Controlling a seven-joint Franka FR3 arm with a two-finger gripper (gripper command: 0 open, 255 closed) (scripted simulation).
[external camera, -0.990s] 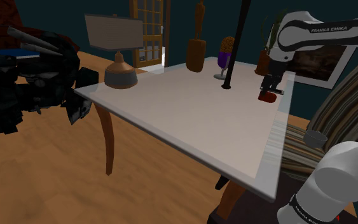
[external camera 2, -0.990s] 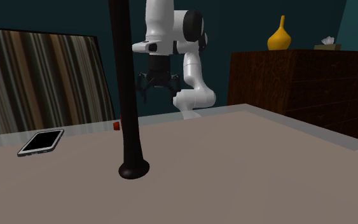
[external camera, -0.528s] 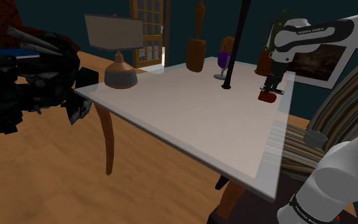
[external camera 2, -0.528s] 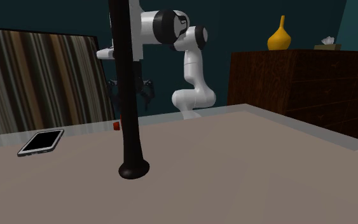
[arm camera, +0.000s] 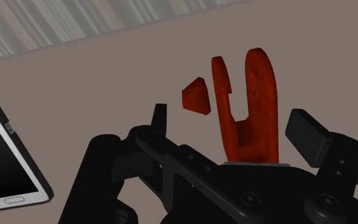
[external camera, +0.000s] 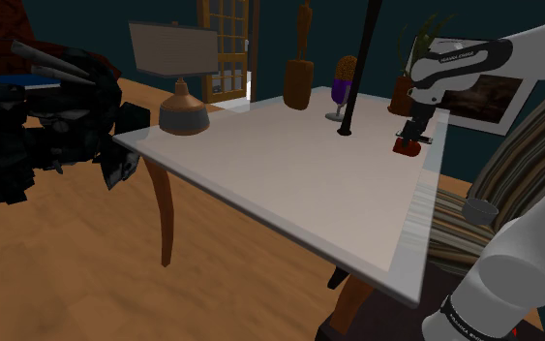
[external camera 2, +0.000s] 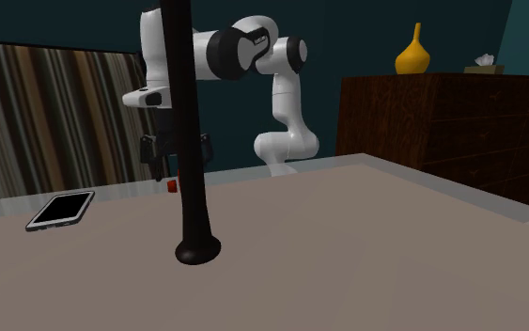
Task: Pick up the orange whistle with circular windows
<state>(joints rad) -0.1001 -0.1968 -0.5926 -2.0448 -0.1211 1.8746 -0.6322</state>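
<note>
Gripper (arm camera: 233, 118) low over orange-red whistle (arm camera: 260, 95); fingers apart, astride it, not touching. Whistle on table (external camera: 289, 174) close to its edge, smartphone (arm camera: 6, 165) near. Risk: whistle sits nearer one finger (off-centre), so closing may shove or twist it. Thin curved walls likely slip and skid toward edge.

a smartphone (external camera 2: 60, 210) lies flat on the table (external camera 2: 347, 244) near a black pole (external camera 2: 189, 141); a lamp (external camera: 176, 77) stands at one corner.
</note>
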